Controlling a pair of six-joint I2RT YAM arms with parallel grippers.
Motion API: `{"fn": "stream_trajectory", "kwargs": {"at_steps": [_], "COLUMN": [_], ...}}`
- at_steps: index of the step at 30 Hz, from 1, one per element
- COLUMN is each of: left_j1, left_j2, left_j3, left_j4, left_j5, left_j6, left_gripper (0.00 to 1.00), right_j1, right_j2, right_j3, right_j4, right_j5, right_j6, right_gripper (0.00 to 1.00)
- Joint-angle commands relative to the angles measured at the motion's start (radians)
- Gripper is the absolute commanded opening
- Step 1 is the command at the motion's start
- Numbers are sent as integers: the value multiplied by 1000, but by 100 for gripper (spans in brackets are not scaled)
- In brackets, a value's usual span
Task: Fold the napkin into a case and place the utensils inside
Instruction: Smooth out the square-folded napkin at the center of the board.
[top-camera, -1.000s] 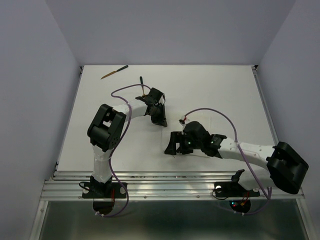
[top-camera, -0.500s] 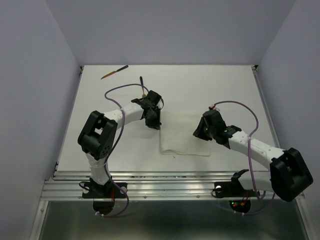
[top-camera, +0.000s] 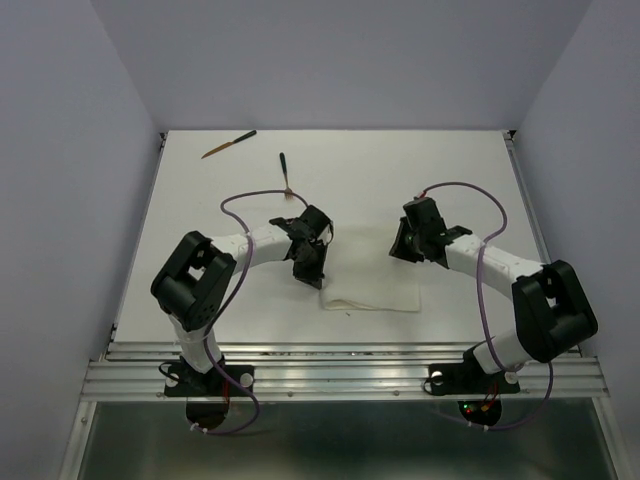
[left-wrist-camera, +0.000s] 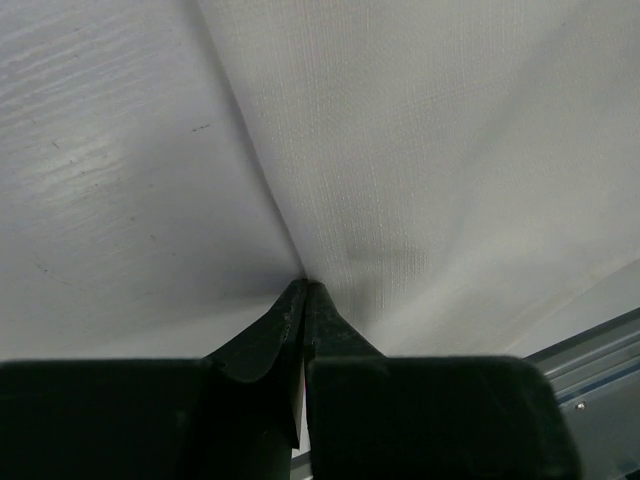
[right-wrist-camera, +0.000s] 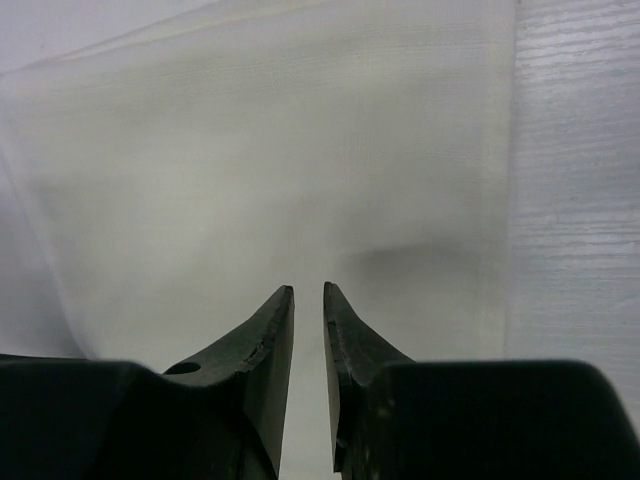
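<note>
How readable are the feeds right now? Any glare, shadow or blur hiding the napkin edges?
Top external: even light, sharp, but the white napkin barely stands out from the white table. Left wrist: weave crisp, soft shadow by the left gripper, its fingers plain black. Right wrist: cloth bright, slightly washed out, faint shadow beyond the right gripper; its edge against the table reads clearly.

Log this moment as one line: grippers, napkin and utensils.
left gripper: shut on napkin edge | right gripper: narrow gap over napkin, grip unclear | utensils: two, lying beyond napkin
</note>
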Motion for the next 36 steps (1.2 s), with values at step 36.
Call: {"fn": "stream_trajectory", "kwargs": {"at_steps": [36], "left_j1": [-3], "left_j2": [-118], "left_j3": [0], "left_j4": [-61], "left_j5": [123], "left_j6": [167], "left_gripper": [12], "right_j1": [-241], "right_j2": [360], "right_j3": [385], "right_j4": [-76], "right_j5": [-131], "right_j6": [-535], "right_gripper": [56]}}
